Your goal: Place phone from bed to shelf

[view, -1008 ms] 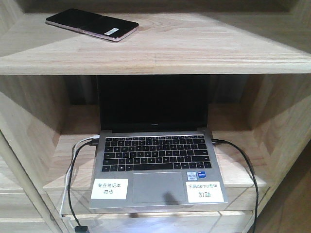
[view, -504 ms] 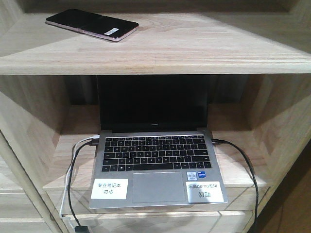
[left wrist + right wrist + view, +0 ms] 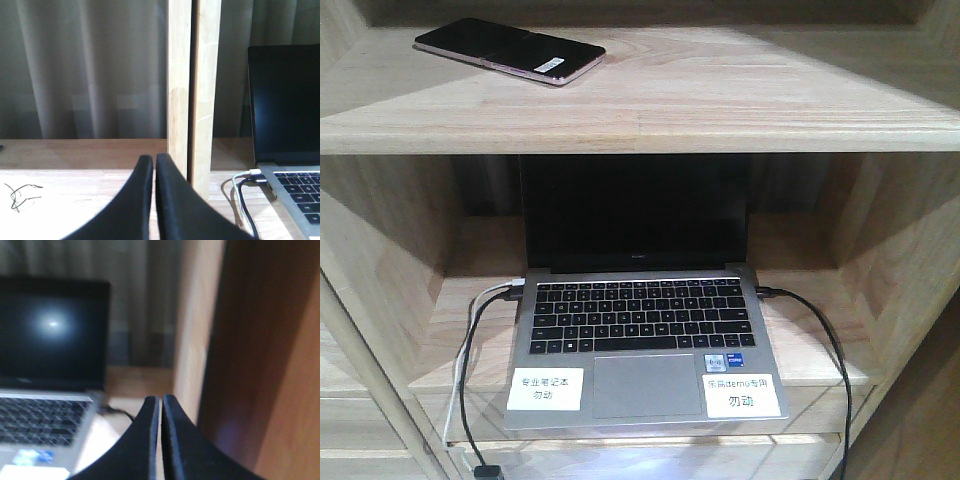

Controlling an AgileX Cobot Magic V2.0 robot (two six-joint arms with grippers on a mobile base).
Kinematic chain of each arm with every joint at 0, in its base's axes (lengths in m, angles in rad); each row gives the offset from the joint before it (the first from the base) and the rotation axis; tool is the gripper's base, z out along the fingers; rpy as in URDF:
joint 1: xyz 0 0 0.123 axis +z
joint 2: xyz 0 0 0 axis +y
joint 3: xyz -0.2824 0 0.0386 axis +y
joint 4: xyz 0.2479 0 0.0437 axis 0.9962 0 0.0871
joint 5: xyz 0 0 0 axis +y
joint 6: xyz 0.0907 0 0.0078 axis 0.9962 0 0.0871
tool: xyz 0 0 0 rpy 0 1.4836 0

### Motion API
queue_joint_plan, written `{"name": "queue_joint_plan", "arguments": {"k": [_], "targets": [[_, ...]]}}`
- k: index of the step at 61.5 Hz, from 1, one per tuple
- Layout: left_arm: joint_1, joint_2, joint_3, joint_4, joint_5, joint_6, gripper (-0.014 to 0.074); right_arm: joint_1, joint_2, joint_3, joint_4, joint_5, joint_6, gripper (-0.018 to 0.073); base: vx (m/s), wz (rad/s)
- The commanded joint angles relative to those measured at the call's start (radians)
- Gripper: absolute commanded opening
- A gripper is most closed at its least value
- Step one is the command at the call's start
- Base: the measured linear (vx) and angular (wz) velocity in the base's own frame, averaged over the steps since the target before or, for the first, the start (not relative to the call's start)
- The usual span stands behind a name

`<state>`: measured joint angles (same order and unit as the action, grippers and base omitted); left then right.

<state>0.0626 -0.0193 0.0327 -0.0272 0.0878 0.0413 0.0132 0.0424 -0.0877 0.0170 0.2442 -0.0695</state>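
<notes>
Nothing has shifted since earlier: front view, the glossy black creased phone (image 3: 510,50) lies flat on the pale grainy wooden shelf (image 3: 720,100), above an open grey laptop (image 3: 645,345). Left wrist alone shows the black left pincer (image 3: 154,162) pressed together; right wrist, the right pincer (image 3: 161,404) likewise, empty.

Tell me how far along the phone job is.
Looks done: the phone lies flat on the shelf, above the laptop. Nothing in hand: the left gripper and right gripper are both shut and empty. Nothing visibly left.
</notes>
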Motion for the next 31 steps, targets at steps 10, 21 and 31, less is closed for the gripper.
{"name": "queue_joint_plan", "arguments": {"k": [10, 21, 31], "targets": [[-0.006, -0.006, -0.025, -0.01, -0.072, -0.009, 0.0001, -0.007, -0.067, 0.127, 0.008, -0.169, 0.022, -0.0006, 0.0, 0.0], [-0.006, -0.006, -0.025, -0.01, -0.072, -0.009, 0.0001, -0.007, -0.067, 0.125, -0.004, -0.131, 0.02, -0.0006, 0.0, 0.0], [-0.006, -0.006, -0.025, -0.01, -0.072, -0.009, 0.0001, -0.007, -0.067, 0.125, -0.004, -0.133, 0.02, -0.0006, 0.0, 0.0]]}}
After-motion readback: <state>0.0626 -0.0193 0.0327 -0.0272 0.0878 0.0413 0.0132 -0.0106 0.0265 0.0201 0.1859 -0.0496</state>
